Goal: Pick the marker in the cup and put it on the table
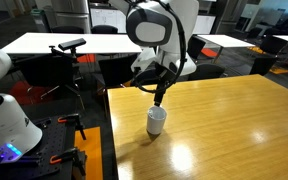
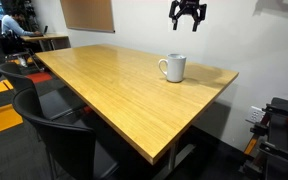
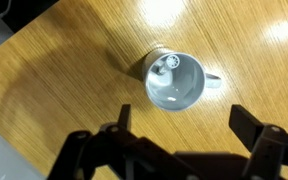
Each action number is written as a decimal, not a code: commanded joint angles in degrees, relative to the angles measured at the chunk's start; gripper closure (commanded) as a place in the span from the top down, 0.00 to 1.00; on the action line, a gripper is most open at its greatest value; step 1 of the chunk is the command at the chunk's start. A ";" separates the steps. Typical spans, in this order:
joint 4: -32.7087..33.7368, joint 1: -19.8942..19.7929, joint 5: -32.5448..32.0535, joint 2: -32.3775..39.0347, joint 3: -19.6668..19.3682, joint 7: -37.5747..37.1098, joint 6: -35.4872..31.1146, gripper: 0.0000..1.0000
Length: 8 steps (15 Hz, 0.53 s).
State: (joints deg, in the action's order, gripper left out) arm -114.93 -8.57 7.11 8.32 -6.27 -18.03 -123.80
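We see the table (image 2: 104,90) with the claw (image 2: 187,24) hanging above it, its fingers spread wide, gripping and touching nothing. Below the claw the cup (image 2: 173,67) stands upright near a table corner, close to the edge. In the wrist view the marker (image 3: 165,66) sits inside the cup against its wall, only its end showing.

Light: bright, from overhead | glare: we see white patches on the tabletop (image 3: 44,90), upper centre and upper right of wrist view | shadow: soft, left of the cup (image 3: 174,80) | focus: gripper (image 3: 179,125) dark, blurred at lower edge
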 commanded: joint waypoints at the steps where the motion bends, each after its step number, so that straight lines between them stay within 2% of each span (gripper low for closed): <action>1: 0.14 0.73 0.12 0.50 -0.64 0.10 0.14 1.00; 8: -0.04 0.82 0.39 1.47 -0.58 0.05 -0.32 1.00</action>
State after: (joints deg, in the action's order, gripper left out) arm -114.96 -8.42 7.11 9.06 -6.36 -18.03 -123.80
